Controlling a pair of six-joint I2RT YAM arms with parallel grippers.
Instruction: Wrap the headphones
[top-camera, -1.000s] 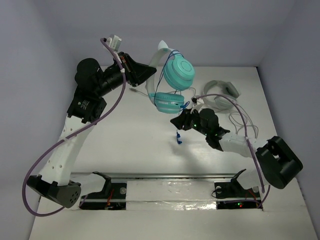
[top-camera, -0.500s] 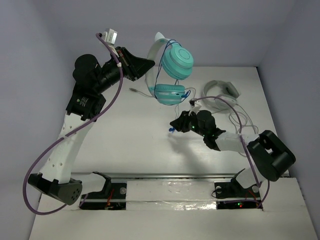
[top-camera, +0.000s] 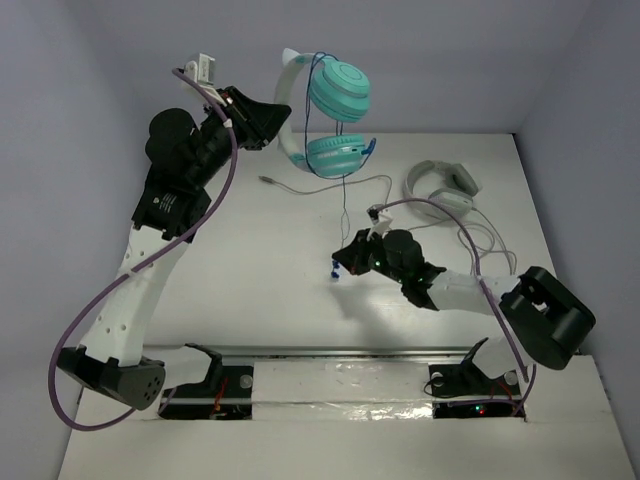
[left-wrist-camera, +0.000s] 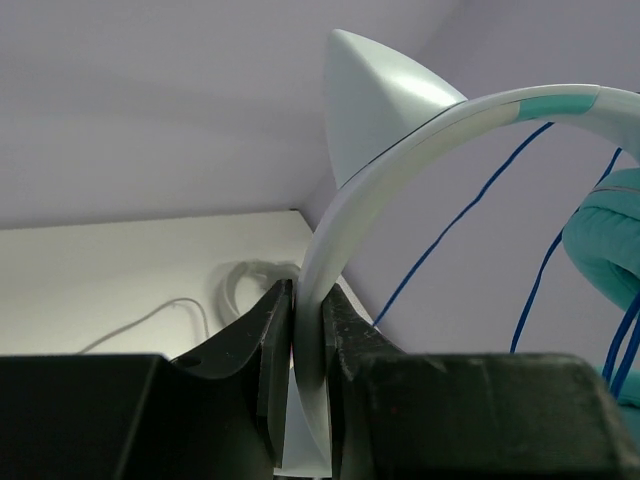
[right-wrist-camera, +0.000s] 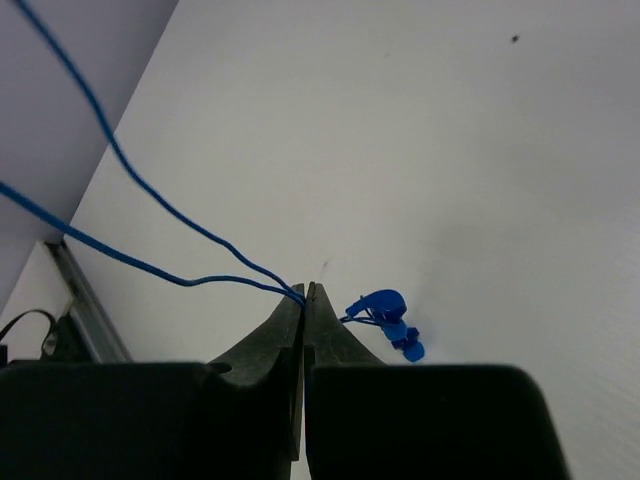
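Some of the wrapping looks done, but a good share is left. The teal over-ear headphones with round cups and a pale headband (top-camera: 338, 88) are not on the white table (top-camera: 250, 290). They hang in the air near the back wall, one cup above the other, held by the left fingers (left-wrist-camera: 255, 345), which are clamped tight on the headband just below a pointed ear-shaped piece. Strands of the thin blue cable (top-camera: 344, 205) already loop over the headband and between the cups; how many turns there are cannot be told. From the lower cup a long doubled run drops to the right fingers (right-wrist-camera: 335, 350) low over the table. These are pressed together, pinching the cable at its far end, with the small blue plug (right-wrist-camera: 390, 322) sticking out just beside their tips. As a judgement, what remains is to carry that free length up and round the headphones until the slack is gone, then secure the plug. A second, white-grey pair of headphones (top-camera: 445, 185) lies on the table to the right, well apart from the work, its grey cable (top-camera: 300, 190) trailing across the surface under the hanging pair.
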